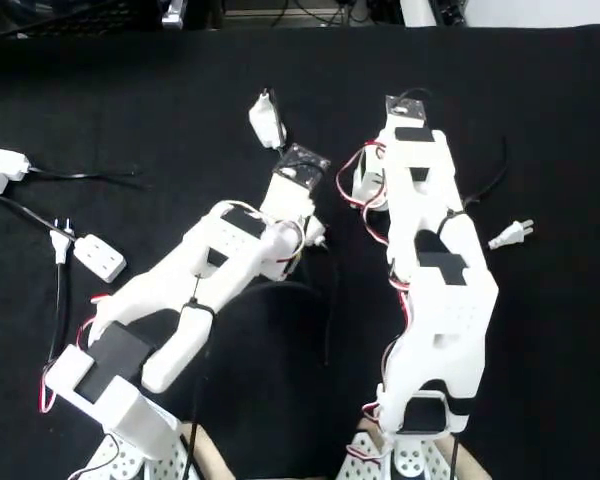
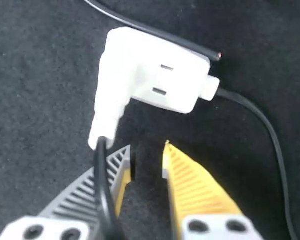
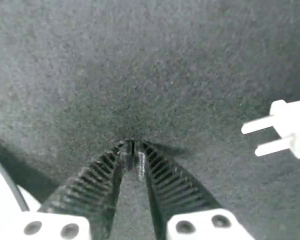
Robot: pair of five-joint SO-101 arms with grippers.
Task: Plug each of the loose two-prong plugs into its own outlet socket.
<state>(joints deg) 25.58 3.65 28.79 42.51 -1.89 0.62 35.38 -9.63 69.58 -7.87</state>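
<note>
In the left wrist view a white outlet socket point(image 2: 162, 75) lies on the black cloth with its two slots showing. Just short of it my left gripper point(image 2: 147, 156) stands open by a narrow gap, nothing between the grey finger point(image 2: 112, 172) and the yellow one. A black cable point(image 2: 104, 190) from the socket's white neck crosses the grey finger. My right gripper point(image 3: 133, 150) is shut on nothing, low over bare cloth. A white two-prong plug point(image 3: 280, 131) lies off to its side. From above, the socket point(image 1: 267, 120) lies ahead of the left arm, and a loose plug point(image 1: 510, 235) lies right of the right arm.
At the far left lie a white socket point(image 1: 0, 167), another socket point(image 1: 100, 257) and a plug point(image 1: 62, 240) beside it, joined by black cables. A small white plug point(image 1: 318, 235) rests by the left arm's wrist. Both arms crowd the table's middle.
</note>
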